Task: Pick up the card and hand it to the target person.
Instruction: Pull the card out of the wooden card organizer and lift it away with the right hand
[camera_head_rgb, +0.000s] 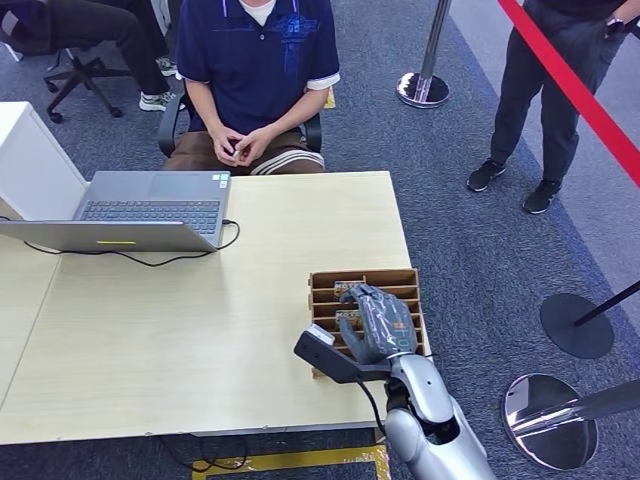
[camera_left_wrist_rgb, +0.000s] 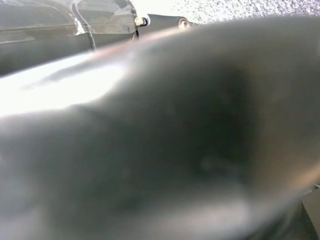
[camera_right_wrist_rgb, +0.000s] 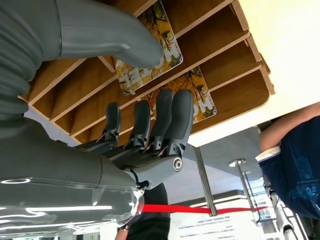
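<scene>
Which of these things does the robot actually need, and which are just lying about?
Needed: cards in the wooden rack; right hand over them; seated person who receives one.

Lying about: laptop, its cable, red barrier tape, stanchion bases.

My right hand (camera_head_rgb: 383, 322) sits over the slotted wooden rack (camera_head_rgb: 404, 279) at the table's (camera_head_rgb: 226, 330) near right corner, its thin dividers boxing in the cards (camera_right_wrist_rgb: 149, 47). From the rack toward the seated person (camera_head_rgb: 256, 70) I see bare tabletop. The open laptop (camera_head_rgb: 151, 208) and its cable (camera_head_rgb: 151, 260) block the far left side.
</scene>
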